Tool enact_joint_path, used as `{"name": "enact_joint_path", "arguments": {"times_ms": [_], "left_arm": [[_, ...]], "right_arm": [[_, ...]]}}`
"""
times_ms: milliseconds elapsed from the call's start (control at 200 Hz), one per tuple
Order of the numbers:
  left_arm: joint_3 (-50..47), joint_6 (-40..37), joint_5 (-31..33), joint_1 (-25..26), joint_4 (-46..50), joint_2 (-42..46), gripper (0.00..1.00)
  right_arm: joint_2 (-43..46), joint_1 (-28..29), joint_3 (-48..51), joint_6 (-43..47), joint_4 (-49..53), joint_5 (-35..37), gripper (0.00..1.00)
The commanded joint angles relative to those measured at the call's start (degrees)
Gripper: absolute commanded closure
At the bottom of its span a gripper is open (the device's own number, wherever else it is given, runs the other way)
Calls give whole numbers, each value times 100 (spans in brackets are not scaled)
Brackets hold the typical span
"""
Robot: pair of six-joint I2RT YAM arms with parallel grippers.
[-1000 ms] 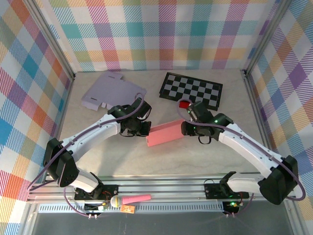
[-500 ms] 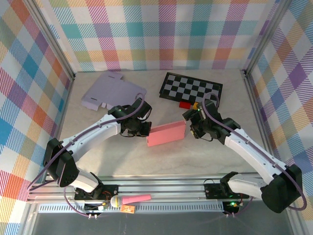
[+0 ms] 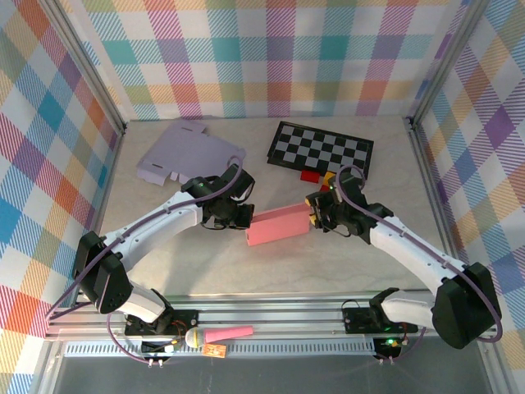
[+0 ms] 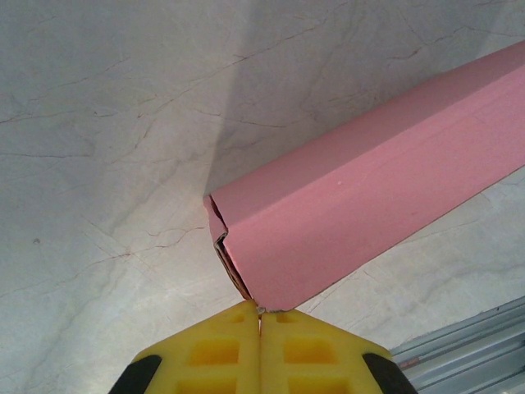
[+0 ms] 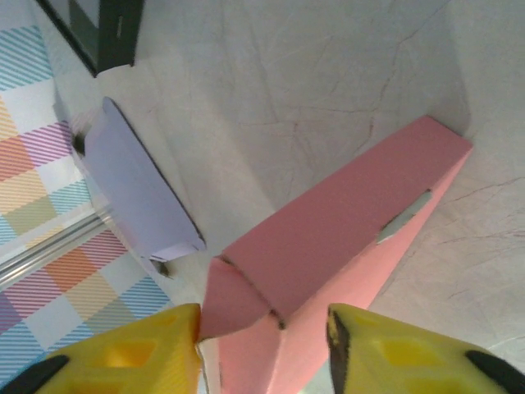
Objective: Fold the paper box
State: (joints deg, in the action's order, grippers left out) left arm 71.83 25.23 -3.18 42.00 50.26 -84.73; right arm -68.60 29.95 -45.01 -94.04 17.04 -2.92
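Two claws, one box [image 3: 279, 226]: left claw [image 4: 261, 310] closed tight against its 9 o'clock corner, right claw [image 5: 262, 316] part-spread, gripping nothing, astride the 3 o'clock flap [image 5: 234, 300]; an off-centre squeeze could crumple it.

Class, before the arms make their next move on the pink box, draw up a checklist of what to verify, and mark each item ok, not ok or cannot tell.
1. Left fingers shut, tips at a corner of the pink box: ok.
2. Right fingers astride the box's other end: ok.
3. End flap tucked in: not ok, it angles outward.
4. Right fingers pressing the box: cannot tell.
5. Lilac sheet apart from the box: ok.
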Motion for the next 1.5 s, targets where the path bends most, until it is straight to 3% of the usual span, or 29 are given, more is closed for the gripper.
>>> {"name": "enact_joint_path", "arguments": {"times_ms": [0,120,330,440,605,910,1235,1495], "left_arm": [[85,19,-121,63,167,-45,100],[59,217,-212,63,135,88,95],[15,982,-257,-105,29,618,63],[-377,1551,-698,-495,-389,832,59],[-793,1941,-1219,-800,-1023,819,62],[-1129,1891,-1490,-807,-1393,599,68],[-1677,1706,-1352,-802,-1423,660,80],[-1867,1512,-1255,-798,-1432,598,85]], "right_arm": [[-4,-34,170,-15,65,-97,61],[-48,-37,204,131,343,-116,65],[28,-45,264,186,819,-55,69],[-51,-47,143,313,1119,-45,71],[-210,-43,42,325,1281,-139,70],[-360,-43,-156,430,1442,-173,70],[-495,-47,-261,405,1722,-209,70],[-786,-49,-404,324,2542,-328,71]]}}
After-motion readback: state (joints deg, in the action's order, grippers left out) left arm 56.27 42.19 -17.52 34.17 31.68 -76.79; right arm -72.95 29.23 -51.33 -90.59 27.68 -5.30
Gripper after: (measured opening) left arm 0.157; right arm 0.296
